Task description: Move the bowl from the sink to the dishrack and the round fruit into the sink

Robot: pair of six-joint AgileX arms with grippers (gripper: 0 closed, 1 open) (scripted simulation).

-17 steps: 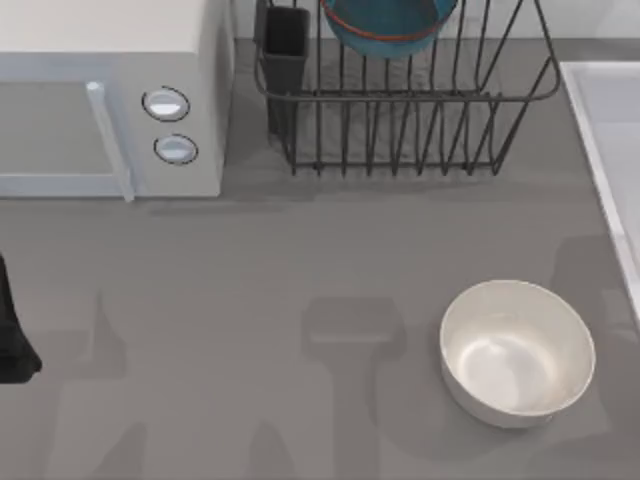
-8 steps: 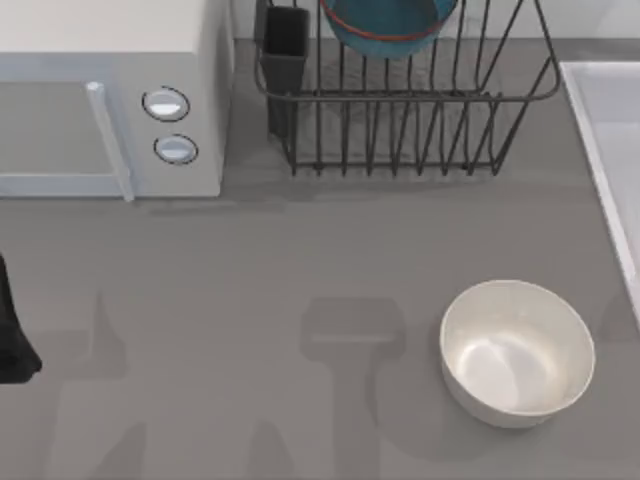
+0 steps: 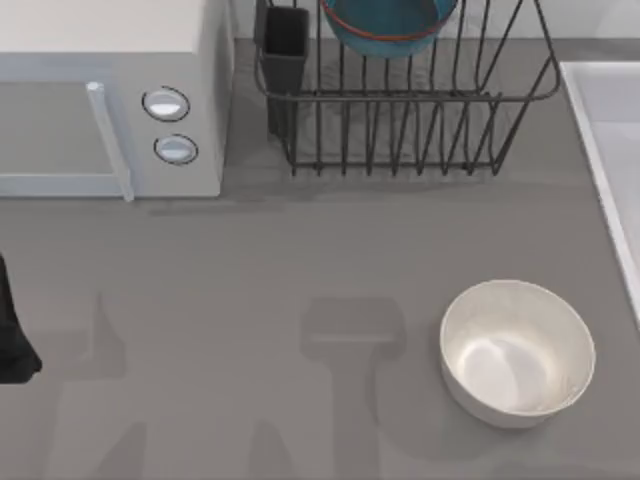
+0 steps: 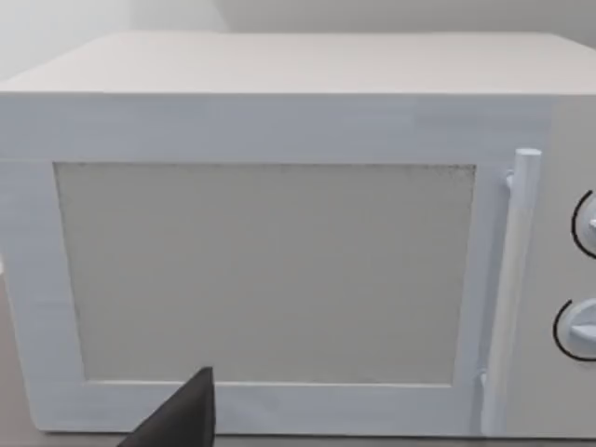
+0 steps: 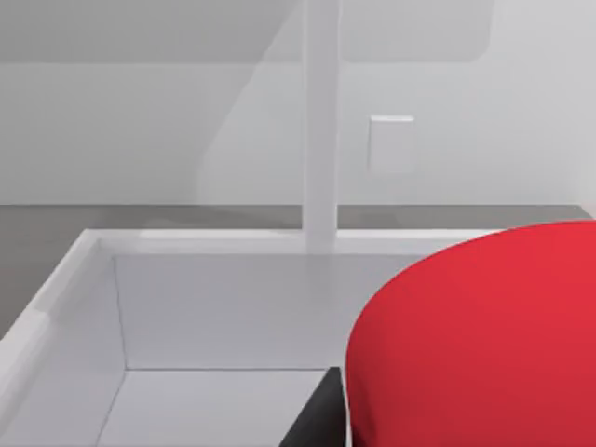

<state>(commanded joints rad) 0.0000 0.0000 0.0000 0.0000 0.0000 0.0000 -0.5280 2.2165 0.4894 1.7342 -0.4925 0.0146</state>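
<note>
The teal-blue bowl (image 3: pixel 385 25) with its orange-red band stands on edge among the bars of the dark wire dishrack (image 3: pixel 400 130) at the back of the table. The sink (image 3: pixel 600 130) runs along the table's right edge. In the right wrist view the red round fruit (image 5: pixel 484 345) looms very close, raised above the pale basin of the sink (image 5: pixel 214 298). My right gripper (image 5: pixel 447 419) is shut on it, one dark finger (image 5: pixel 315 421) showing beside the fruit. My left gripper (image 3: pixel 10 335) is parked at the table's left edge, facing the microwave.
A white microwave (image 3: pixel 110 100) with two round knobs fills the back left and the left wrist view (image 4: pixel 279 233). A larger glossy white bowl (image 3: pixel 517 352) sits at the front right. A black utensil cup (image 3: pixel 286 45) stands at the rack's left corner.
</note>
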